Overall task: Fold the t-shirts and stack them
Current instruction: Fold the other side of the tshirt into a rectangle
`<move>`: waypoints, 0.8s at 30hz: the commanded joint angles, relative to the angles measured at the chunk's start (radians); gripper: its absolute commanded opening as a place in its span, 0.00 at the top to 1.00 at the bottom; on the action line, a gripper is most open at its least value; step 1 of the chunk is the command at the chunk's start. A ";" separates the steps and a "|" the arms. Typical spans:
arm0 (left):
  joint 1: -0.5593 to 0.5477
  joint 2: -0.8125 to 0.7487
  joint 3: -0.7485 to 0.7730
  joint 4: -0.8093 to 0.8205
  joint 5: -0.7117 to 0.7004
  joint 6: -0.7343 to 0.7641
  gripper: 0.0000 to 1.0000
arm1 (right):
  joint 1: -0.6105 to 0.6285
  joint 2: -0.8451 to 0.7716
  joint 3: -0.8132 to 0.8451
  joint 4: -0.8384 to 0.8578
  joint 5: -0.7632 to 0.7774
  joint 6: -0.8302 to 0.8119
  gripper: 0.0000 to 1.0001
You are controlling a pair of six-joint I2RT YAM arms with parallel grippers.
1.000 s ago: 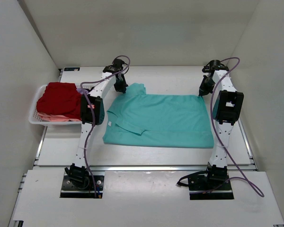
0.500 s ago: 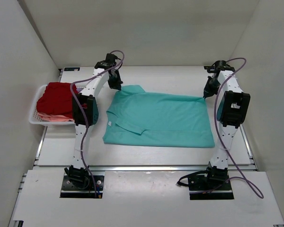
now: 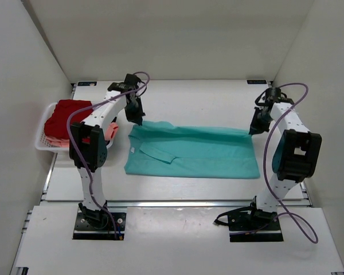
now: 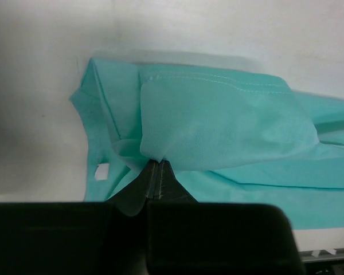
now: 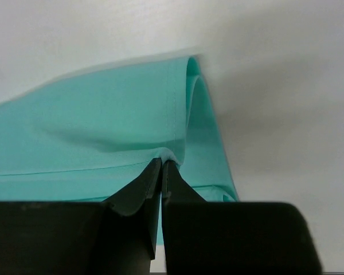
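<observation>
— Location of the teal t-shirt (image 3: 192, 153)?
— It lies spread on the white table (image 3: 218, 97) between the two arms, with the collar toward the left arm. Its near part lies flat. Its far edge is picked up at both corners, and a fold runs along the back.
— And the left gripper (image 3: 136, 118)?
— Its jaws are pinched together on the far left corner of the teal t-shirt, close to the collar. In the left wrist view the cloth bunches right at the fingertips, and a flap drapes away over the rest of the shirt.
— What about the right gripper (image 3: 254, 129)?
— That one is closed too, clamped on the far right corner at the hem end. The right wrist view shows the hem curling up and over from the tips.
— Where are the other shirts?
— A dark red t-shirt (image 3: 69, 117) is heaped in the white mesh basket (image 3: 41, 143) at the table's left edge. A salmon pink t-shirt (image 3: 110, 132) shows under it and at the basket's right side, beside the left arm.
— Is the teal one folded?
— Only partly. Both far corners are in the grippers' hold.
</observation>
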State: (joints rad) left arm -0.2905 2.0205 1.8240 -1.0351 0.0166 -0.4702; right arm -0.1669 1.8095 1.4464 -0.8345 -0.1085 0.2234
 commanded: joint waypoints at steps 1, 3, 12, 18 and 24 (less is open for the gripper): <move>-0.003 -0.098 -0.106 0.006 -0.046 0.013 1.00 | 0.014 -0.074 -0.111 0.087 -0.007 -0.045 1.00; -0.003 -0.129 -0.193 0.021 -0.049 0.010 1.00 | 0.009 -0.097 -0.152 0.100 0.004 -0.051 1.00; 0.004 -0.253 -0.393 0.069 -0.050 0.015 1.00 | -0.023 -0.176 -0.313 0.149 0.009 -0.059 1.00; -0.010 -0.313 -0.491 0.082 -0.052 0.012 1.00 | -0.016 -0.184 -0.360 0.160 0.018 -0.055 1.00; -0.003 -0.390 -0.572 0.089 -0.041 -0.004 0.83 | -0.029 -0.269 -0.394 0.078 0.154 0.011 0.66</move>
State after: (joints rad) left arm -0.2985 1.7119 1.2716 -0.9607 -0.0097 -0.4671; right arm -0.1825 1.6295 1.0504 -0.7296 -0.0532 0.2058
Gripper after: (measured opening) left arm 0.147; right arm 0.319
